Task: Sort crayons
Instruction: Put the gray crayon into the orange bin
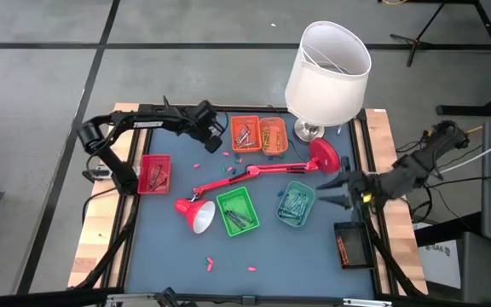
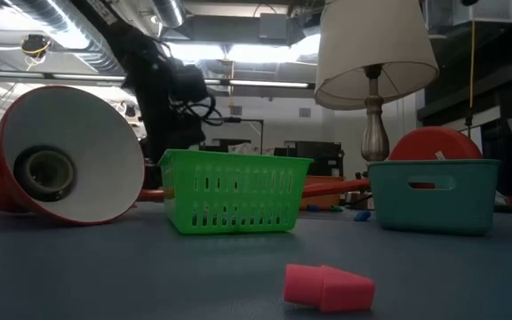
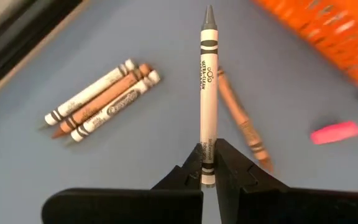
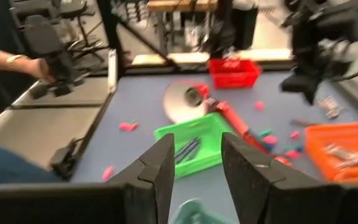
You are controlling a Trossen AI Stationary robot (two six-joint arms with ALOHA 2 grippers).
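Observation:
My left gripper [image 1: 214,136] is at the table's far side, just left of the orange trays [image 1: 245,134]. It is shut on a grey crayon with a white wrapper [image 3: 208,81]. Under it, three crayons [image 3: 101,99] and an orange-brown one [image 3: 241,118] lie flat on the blue table. My right gripper [image 4: 194,162] is open and empty. It hovers at the right edge over the teal tray [image 1: 295,203], which holds several crayons. The green tray [image 1: 237,211] also holds crayons. My left gripper pinches the grey crayon's flat butt end [image 3: 208,163] between its two fingertips. The crayon sticks straight out past the fingers, in line with them, with its tip [image 3: 209,12] pointing away. It appears lifted clear of the table, above the loose crayons.
A red desk lamp [image 1: 254,175] lies across the table's middle, its head [image 2: 69,156] near the green tray. A white-shaded table lamp [image 1: 329,72] stands at the far right. A red tray [image 1: 154,173] is at the left and a black tray [image 1: 352,243] at the near right. Pink stubs [image 2: 327,286] lie near the front edge. A person's arm [image 4: 11,62] shows beyond the table.

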